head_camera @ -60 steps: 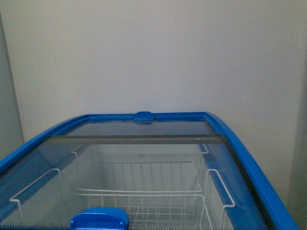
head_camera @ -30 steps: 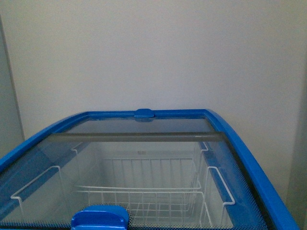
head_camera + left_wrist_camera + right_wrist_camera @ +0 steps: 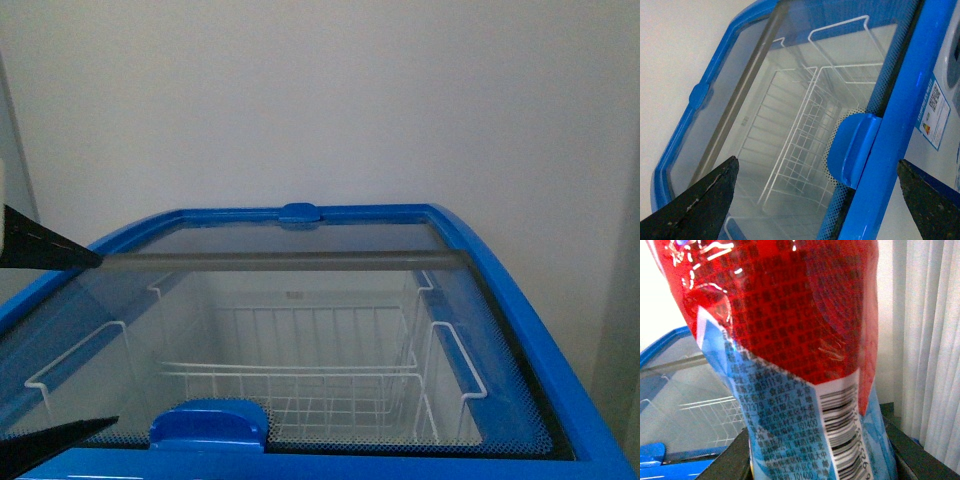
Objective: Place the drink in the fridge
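- Straight ahead in the front view, I see the fridge (image 3: 520, 330) against a pale wall (image 3: 320, 100). Its glass lid (image 3: 300, 300) looks closed over a white wire basket (image 3: 300, 385). The left gripper (image 3: 108, 340) reaches in from the left, jaws spread wide and holding nothing.
- On the left wrist view, the lid's blue handle (image 3: 855, 155) lies beyond the gap between the spread fingers (image 3: 705, 200). I judge that handle the place to grip, since glass is stiff and fragile.
- On the right wrist view, the right gripper (image 3: 815, 465) pinches the drink (image 3: 790, 340) low on its body, outside the fridge, with a curtain (image 3: 930, 340) behind. Its glossy wrapper looks slippery and the bottle likely gives under pressure, so I would squeeze gently.
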